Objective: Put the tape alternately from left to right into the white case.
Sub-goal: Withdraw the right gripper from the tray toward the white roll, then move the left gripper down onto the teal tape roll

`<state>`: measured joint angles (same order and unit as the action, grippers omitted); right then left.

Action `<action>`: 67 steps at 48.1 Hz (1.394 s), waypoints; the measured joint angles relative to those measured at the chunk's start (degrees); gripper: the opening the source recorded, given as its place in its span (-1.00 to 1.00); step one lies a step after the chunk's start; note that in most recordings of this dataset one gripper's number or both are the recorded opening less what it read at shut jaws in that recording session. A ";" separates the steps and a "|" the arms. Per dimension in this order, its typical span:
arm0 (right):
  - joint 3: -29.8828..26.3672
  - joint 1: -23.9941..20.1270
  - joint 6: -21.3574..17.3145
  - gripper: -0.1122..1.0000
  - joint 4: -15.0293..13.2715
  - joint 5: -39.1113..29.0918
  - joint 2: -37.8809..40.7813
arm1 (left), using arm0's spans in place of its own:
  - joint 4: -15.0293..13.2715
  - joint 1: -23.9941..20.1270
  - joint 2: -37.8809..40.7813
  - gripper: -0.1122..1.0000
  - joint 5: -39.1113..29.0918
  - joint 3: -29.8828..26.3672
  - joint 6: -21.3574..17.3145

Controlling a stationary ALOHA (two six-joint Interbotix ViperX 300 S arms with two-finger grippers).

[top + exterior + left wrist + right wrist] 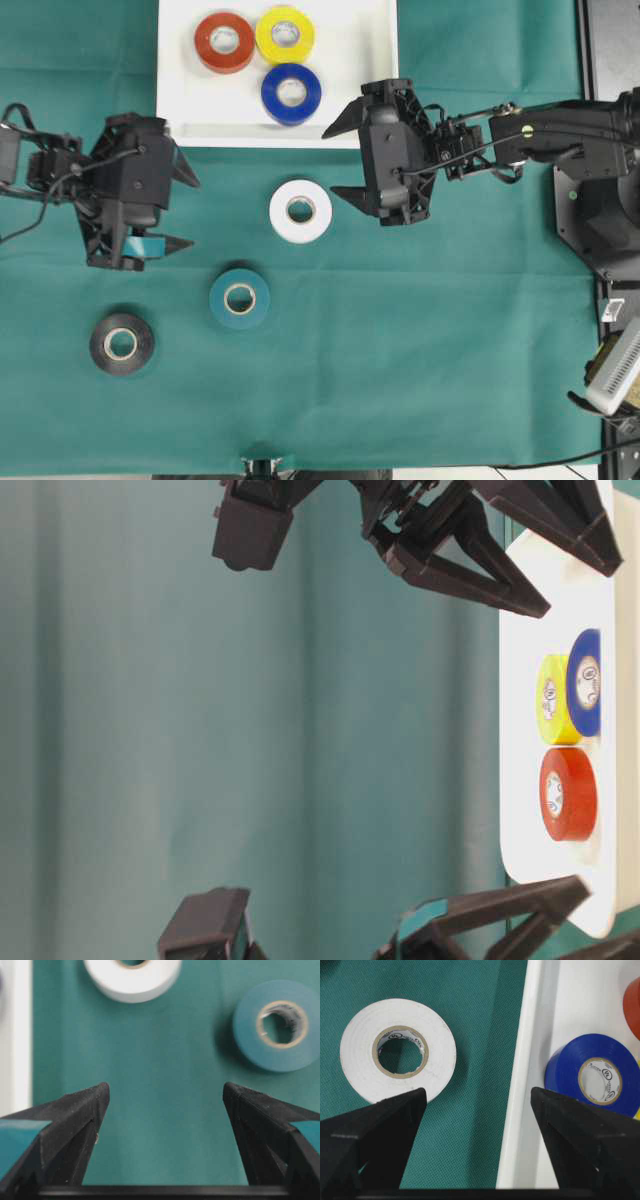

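- Green-clothed worktop [420, 380]: carried all items.
- White case [375, 60]: at far edge; held red roll [224, 42], yellow roll [285, 35], blue roll [291, 93].
- Right pincer [338, 160]: jaws apart, empty.
- Left pincer [187, 213]: jaws apart, empty.
- White roll [300, 210], teal roll [239, 298], black roll [121, 344]: loose on cloth. Advice: straddle chosen roll squarely, then close.

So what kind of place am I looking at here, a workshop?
Most likely a robot test bench in a lab. Two black arms with an open left gripper and right gripper work over a green cloth, sorting coloured tape rolls into a white case.
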<state>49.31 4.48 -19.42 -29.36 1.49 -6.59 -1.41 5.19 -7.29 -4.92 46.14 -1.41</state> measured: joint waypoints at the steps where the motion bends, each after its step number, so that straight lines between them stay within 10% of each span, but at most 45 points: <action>1: 0.09 0.00 0.00 0.67 0.00 0.00 0.09 | 0.00 0.35 0.35 0.92 0.00 -0.26 0.53; 27: 1.05 0.00 0.00 0.67 0.00 0.00 0.00 | 0.00 4.48 8.53 0.92 -1.49 -8.26 30.23; 67: 1.85 0.00 0.00 0.67 0.00 0.09 0.00 | 0.00 6.50 17.40 0.92 -9.14 -15.56 31.20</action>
<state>51.15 4.48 -19.42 -29.36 1.58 -6.59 -1.41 11.69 10.11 -14.06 30.59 29.79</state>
